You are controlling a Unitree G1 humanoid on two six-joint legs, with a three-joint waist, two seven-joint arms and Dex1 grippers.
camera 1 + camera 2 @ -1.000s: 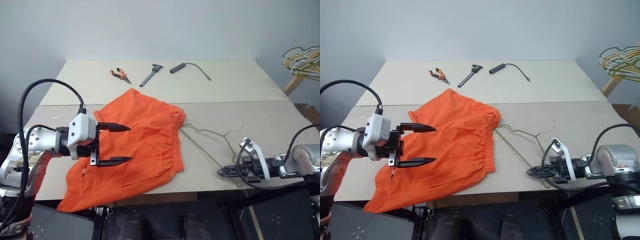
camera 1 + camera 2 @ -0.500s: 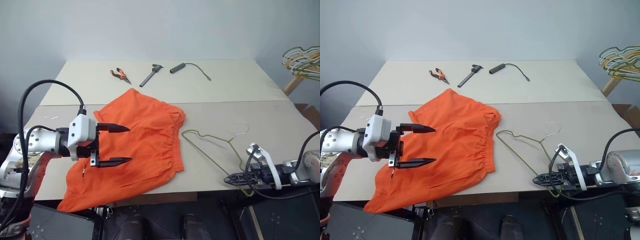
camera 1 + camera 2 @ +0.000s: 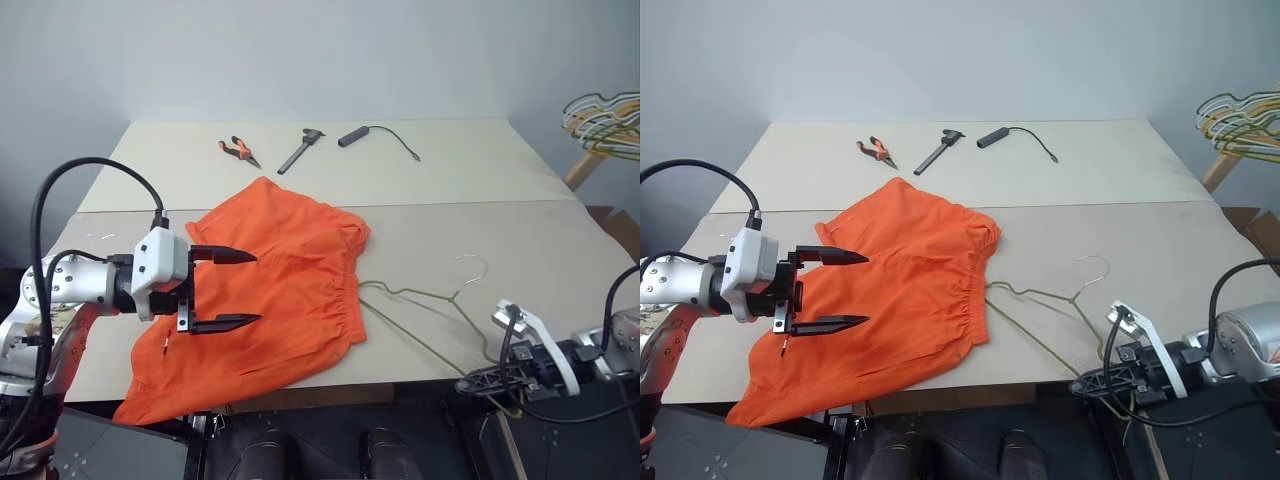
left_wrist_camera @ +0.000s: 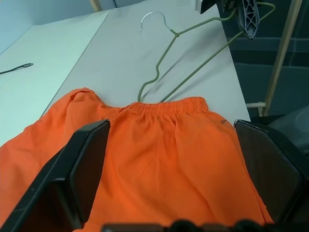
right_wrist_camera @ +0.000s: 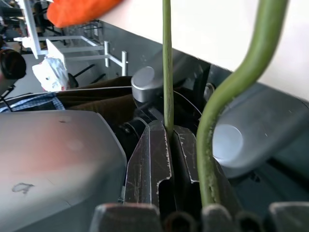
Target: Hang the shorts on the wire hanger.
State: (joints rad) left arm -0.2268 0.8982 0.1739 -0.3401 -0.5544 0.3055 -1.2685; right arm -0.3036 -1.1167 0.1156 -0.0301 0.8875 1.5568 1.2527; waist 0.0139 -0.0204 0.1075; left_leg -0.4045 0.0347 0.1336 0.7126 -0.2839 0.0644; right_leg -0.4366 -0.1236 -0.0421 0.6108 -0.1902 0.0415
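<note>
One wire hanger (image 3: 425, 312), hook seemingly pointing away, pinched by right gripper (image 3: 1102, 384); left gripper (image 3: 222, 290) wide.

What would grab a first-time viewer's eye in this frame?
The bright orange shorts dominate, spread over the table's near left part with one corner drooping past the front edge. The left end effector hovers wide open above them. At the near right edge, the right end effector is shut on the wire hanger, whose far end is tucked in at the waistband.
</note>
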